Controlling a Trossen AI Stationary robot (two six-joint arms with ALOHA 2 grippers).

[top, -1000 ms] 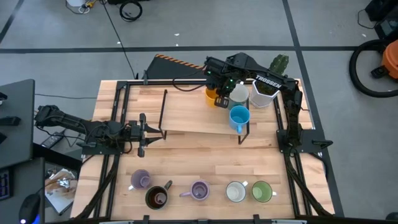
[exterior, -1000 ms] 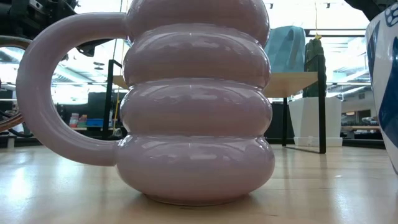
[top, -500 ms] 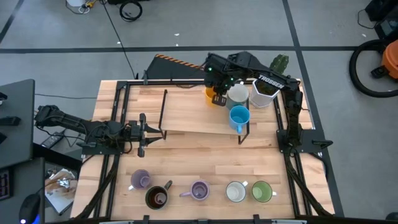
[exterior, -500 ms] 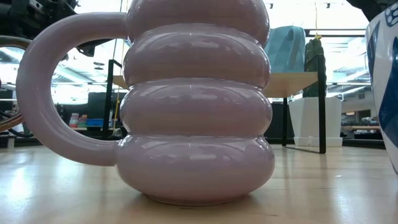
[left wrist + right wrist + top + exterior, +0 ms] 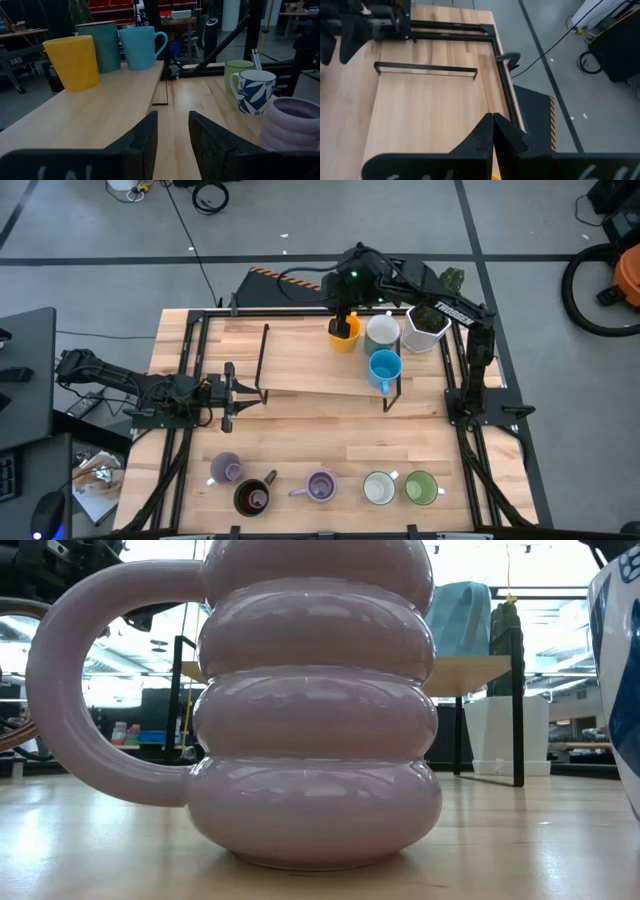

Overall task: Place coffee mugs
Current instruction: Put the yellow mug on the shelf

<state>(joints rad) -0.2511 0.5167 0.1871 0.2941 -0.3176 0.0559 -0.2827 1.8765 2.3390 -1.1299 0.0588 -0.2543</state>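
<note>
One orange mug (image 5: 344,335) just below closed right end effector (image 5: 349,308).

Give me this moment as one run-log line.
right gripper: shut, empty, above orange mug | shelf: orange, white, blue mugs | left gripper: waiting at table's left

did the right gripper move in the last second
Yes. In the high view the right gripper has pulled back from the white mug toward the table's far edge, and now sits shut above the orange mug, which stays on the shelf.
</note>
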